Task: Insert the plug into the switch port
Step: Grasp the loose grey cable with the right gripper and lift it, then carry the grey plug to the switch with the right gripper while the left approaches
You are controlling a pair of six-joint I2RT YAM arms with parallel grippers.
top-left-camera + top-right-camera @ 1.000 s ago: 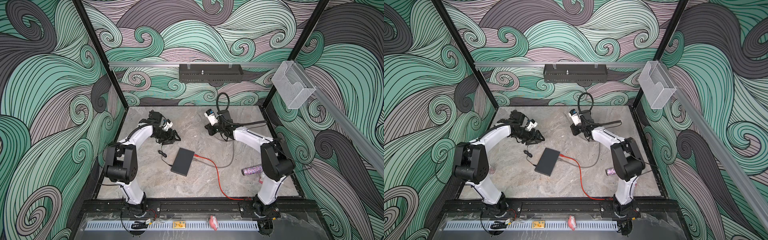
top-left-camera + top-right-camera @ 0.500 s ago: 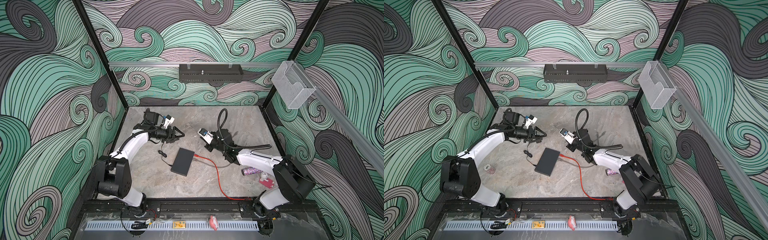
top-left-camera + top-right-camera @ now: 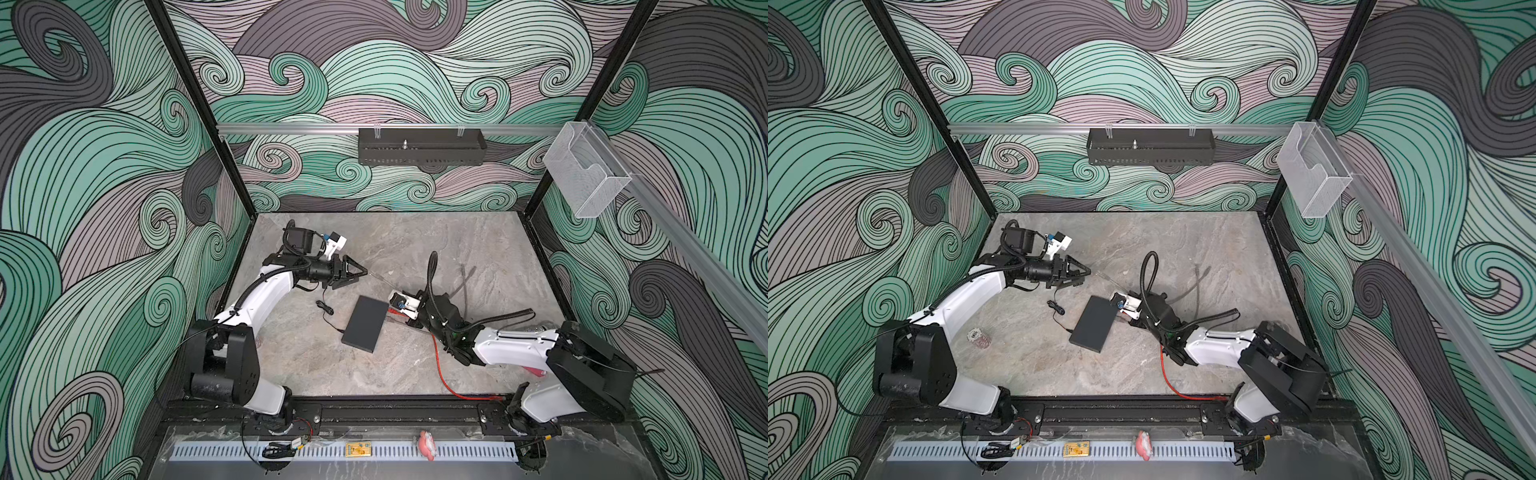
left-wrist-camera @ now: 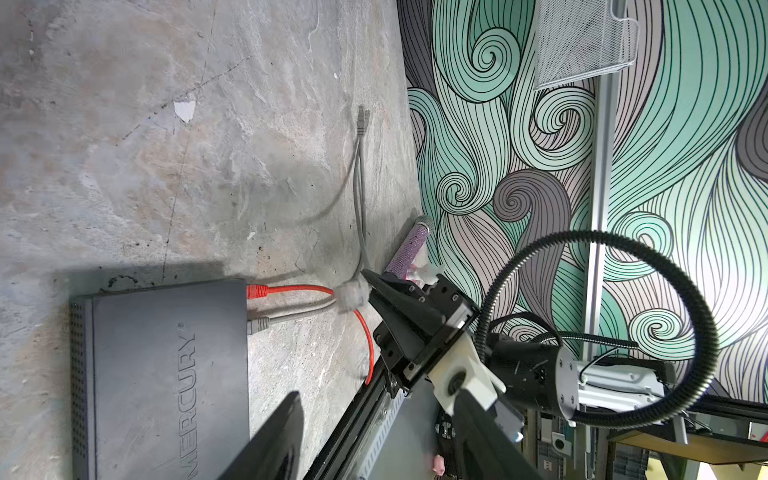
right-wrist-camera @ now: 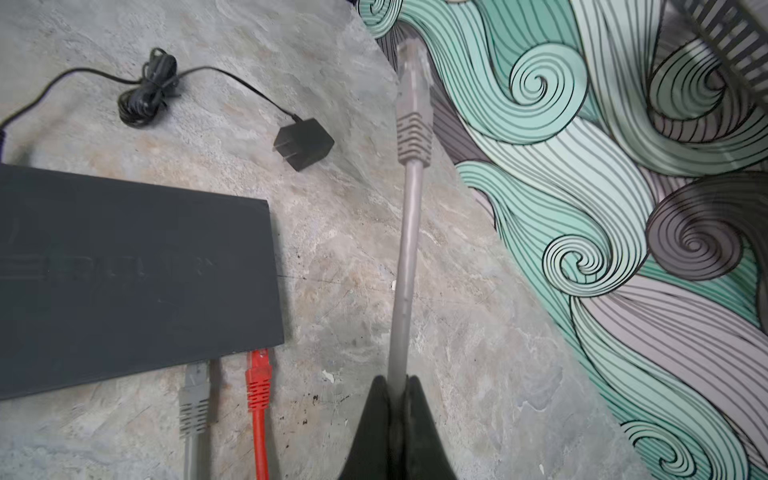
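Two plugs, a grey plug (image 5: 195,384) and a red plug (image 5: 258,374), already sit in the switch (image 5: 124,266), which lies flat on the counter (image 5: 353,249) just beside my right tool (image 5: 397,380). That tool pinches the grey cable (image 5: 409,232), and its free plug (image 5: 413,83) points away from the switch. My left tool (image 3: 360,277) hovers spread and empty, farther back. The left wrist view shows the MERCURY lettering (image 4: 185,399).

"MERCURY" – embossed, with a small ® mark – stands on the switch (image 4: 166,374) top.

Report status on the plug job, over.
Left end effector open, empty. Right end effector shut on grey cable, plug clear of switch. Red plug, second grey plug already seated.
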